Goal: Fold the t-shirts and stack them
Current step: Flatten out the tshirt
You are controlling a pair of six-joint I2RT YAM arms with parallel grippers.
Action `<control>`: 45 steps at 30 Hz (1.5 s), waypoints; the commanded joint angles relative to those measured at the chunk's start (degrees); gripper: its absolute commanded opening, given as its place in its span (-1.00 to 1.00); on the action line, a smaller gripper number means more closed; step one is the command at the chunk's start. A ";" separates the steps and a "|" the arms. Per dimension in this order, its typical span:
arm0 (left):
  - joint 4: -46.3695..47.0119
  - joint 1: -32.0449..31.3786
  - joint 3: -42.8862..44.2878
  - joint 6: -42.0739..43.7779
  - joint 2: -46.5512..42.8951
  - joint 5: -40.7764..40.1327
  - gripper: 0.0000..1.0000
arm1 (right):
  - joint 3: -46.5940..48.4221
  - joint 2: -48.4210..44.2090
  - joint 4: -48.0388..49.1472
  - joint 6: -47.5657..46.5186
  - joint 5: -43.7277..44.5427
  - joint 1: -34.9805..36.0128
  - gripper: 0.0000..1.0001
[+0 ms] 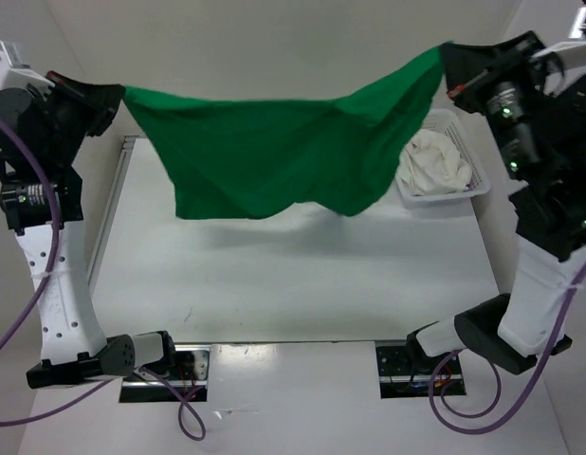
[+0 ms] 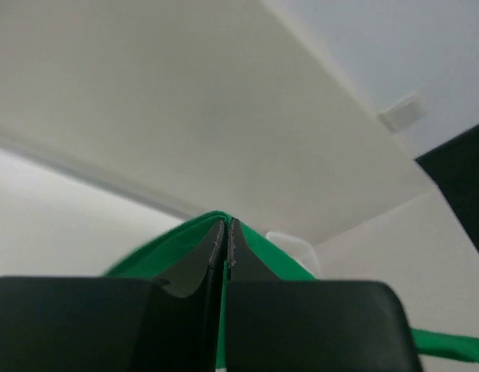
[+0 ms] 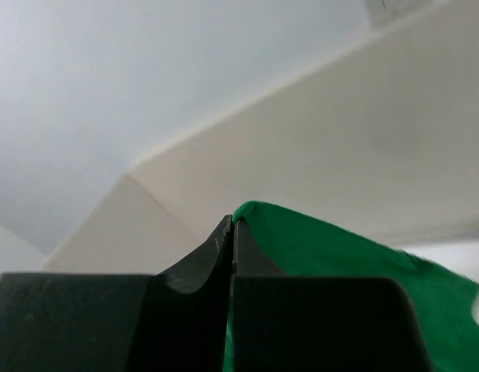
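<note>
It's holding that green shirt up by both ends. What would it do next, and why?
Probably lower both arms together to lay the green t-shirt flat on the table. The left gripper and right gripper each pinch one end, so it hangs sagging in the air, and folding likely needs it spread out.

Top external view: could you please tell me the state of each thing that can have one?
left pincer: shut on the green t-shirt.
right pincer: shut on the green t-shirt.
green t-shirt: hanging above the table, spread between both pincers, sagging in the middle.
white t-shirt: crumpled in the basket.
basket: upright, holding the white t-shirt.
</note>
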 commanded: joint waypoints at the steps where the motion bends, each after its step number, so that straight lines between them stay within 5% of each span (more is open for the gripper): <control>1: -2.09 0.59 6.75 0.04 1.73 2.00 -1.00 | 7.80 3.01 -0.30 -2.26 -0.14 0.39 -1.00; 6: -1.58 1.20 10.81 0.04 4.37 0.50 -1.00 | 7.30 6.00 3.66 -2.79 -1.89 -2.22 -1.00; 14: 6.33 1.20 -7.63 0.04 9.80 -0.73 -1.00 | 5.44 23.91 3.58 -5.68 -9.29 -8.40 -1.00; 18: 7.05 1.20 -8.18 1.10 15.51 -1.43 -1.00 | 11.33 32.18 4.18 -6.22 -9.29 -8.40 -1.00; 23: 7.14 1.20 3.13 -0.65 21.84 -0.64 -1.00 | 18.45 36.41 8.22 -3.06 -10.86 -8.93 -1.00; 34: 4.76 5.33 19.51 -1.19 23.79 0.15 -1.00 | 14.60 22.97 15.97 1.60 -14.47 -8.93 -1.00; 40: 7.05 5.33 8.72 1.61 20.03 -0.38 -1.00 | -7.41 13.25 12.88 0.99 -15.62 -8.93 -1.00; 45: 11.87 5.33 -13.33 2.68 12.11 -1.08 -1.00 | -44.51 0.22 15.44 0.99 -14.31 -8.93 -1.00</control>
